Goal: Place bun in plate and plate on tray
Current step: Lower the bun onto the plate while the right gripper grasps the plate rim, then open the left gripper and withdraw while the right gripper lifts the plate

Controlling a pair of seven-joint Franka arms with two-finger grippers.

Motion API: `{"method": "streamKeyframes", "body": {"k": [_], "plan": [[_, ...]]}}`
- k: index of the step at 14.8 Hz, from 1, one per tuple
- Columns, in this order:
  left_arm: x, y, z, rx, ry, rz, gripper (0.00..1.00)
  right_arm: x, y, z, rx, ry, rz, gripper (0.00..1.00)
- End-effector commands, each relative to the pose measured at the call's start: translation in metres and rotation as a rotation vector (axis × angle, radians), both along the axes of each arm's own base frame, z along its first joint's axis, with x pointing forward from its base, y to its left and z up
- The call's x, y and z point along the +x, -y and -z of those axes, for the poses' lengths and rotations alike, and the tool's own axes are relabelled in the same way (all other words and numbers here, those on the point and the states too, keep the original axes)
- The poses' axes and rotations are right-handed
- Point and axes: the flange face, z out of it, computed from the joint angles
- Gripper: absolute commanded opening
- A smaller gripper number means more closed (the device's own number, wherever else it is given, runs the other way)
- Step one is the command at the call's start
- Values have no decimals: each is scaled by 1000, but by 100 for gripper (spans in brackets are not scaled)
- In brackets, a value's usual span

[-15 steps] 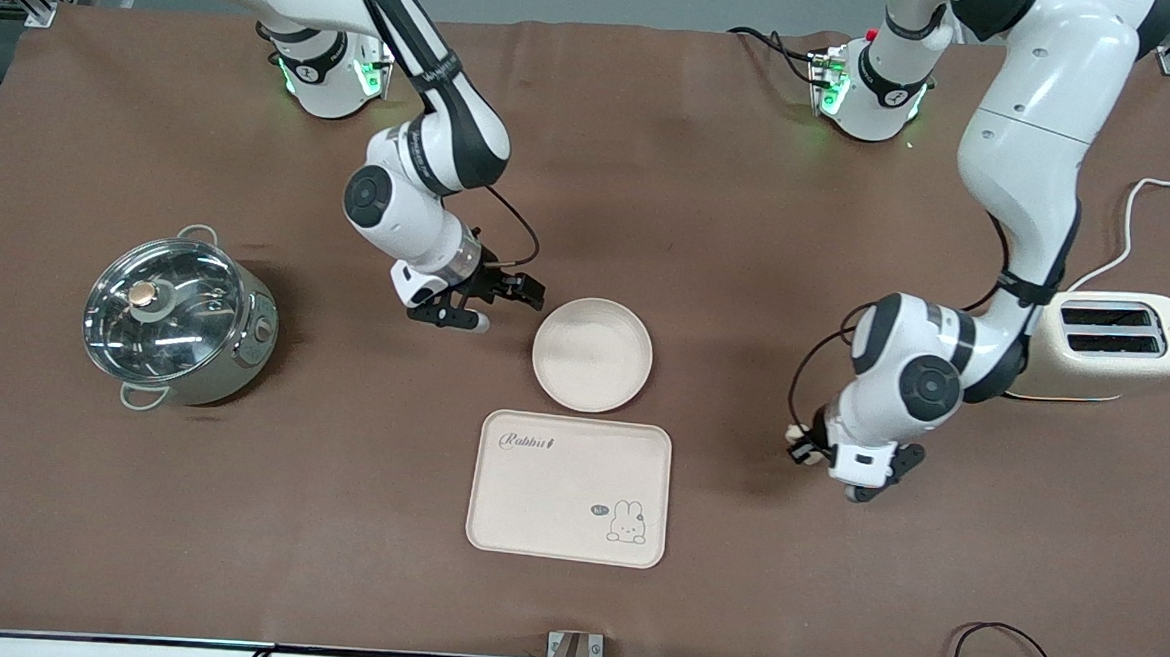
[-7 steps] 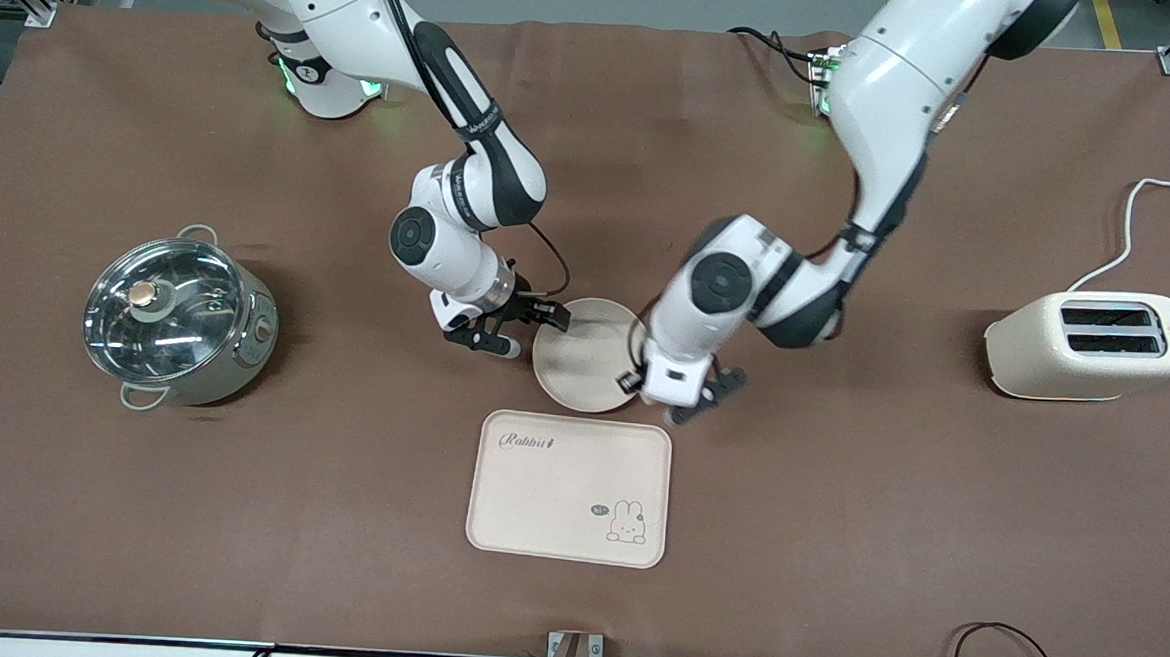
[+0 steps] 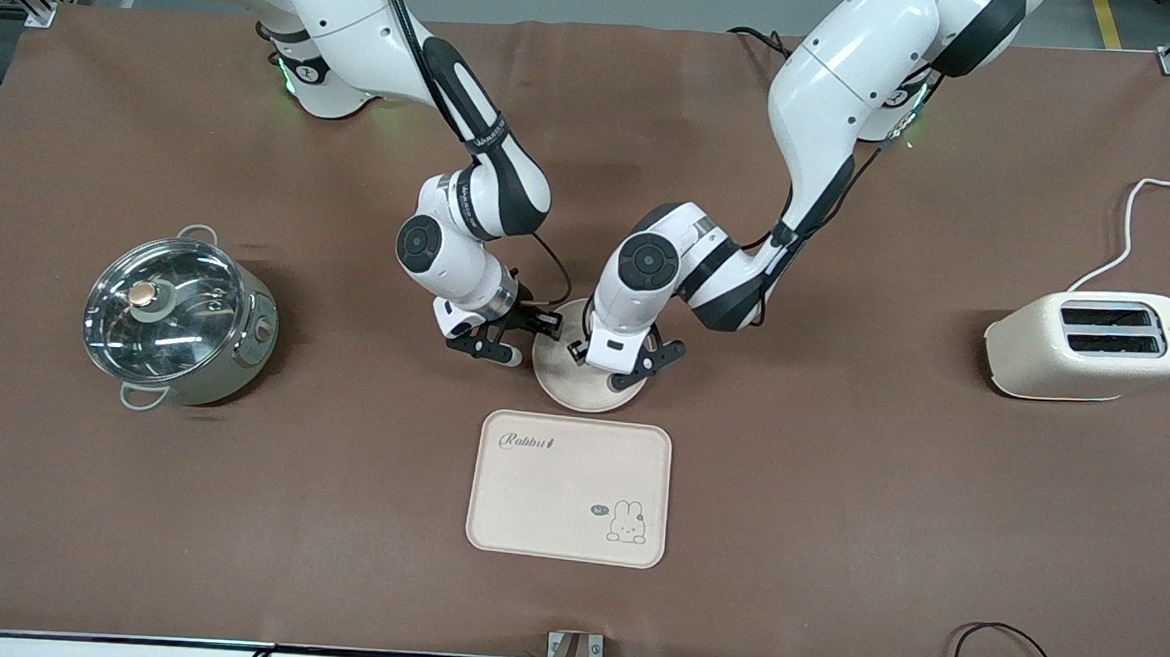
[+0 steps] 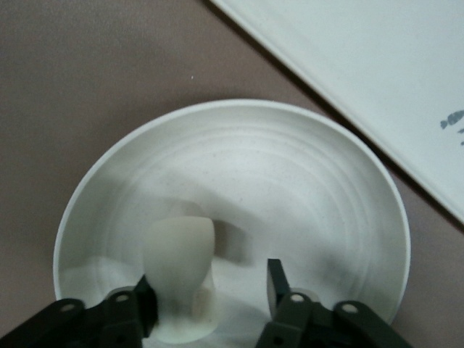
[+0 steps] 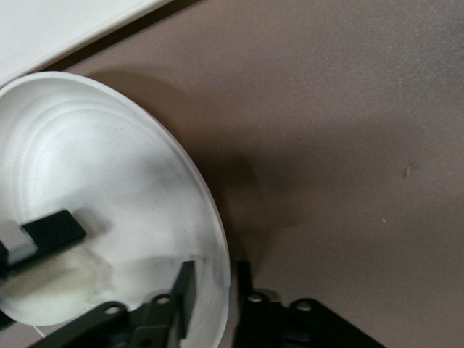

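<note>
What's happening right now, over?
Left gripper open over the plate, bun beside one finger, resting in the plate. Right gripper straddling the plate's rim. Tray bare, nearer the front camera. Nothing in the way.

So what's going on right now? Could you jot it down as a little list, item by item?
bun: in the plate, by one open finger of the left gripper
plate: on the table, just farther from the front camera than the tray
tray: on the table, nothing on it
left gripper: open, over the plate
right gripper: fingers straddling the plate's rim, one inside and one outside
pot: lidded, toward the right arm's end
toaster: toward the left arm's end
</note>
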Motion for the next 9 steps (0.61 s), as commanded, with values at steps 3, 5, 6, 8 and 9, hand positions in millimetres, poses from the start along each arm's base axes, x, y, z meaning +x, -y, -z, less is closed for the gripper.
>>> {"method": "streamKeyframes", "body": {"k": [3,5,6,8,9], "plan": [[53,-33,-96,23,66,-47,100,-1,-2,0,9,1,17,2],[71,-53,-126,21,81,-54,100,0,-1,-3,13,-1,20,1],[71,-54,-127,22,84,-39,100,0,-1,-7,17,2,19,0],[76,-65,-146,35,92,-29,100,2,-2,-13,24,7,16,1],[88,-93,-175,48,103,-24,100,7,-2,-20,34,17,18,1]]}}
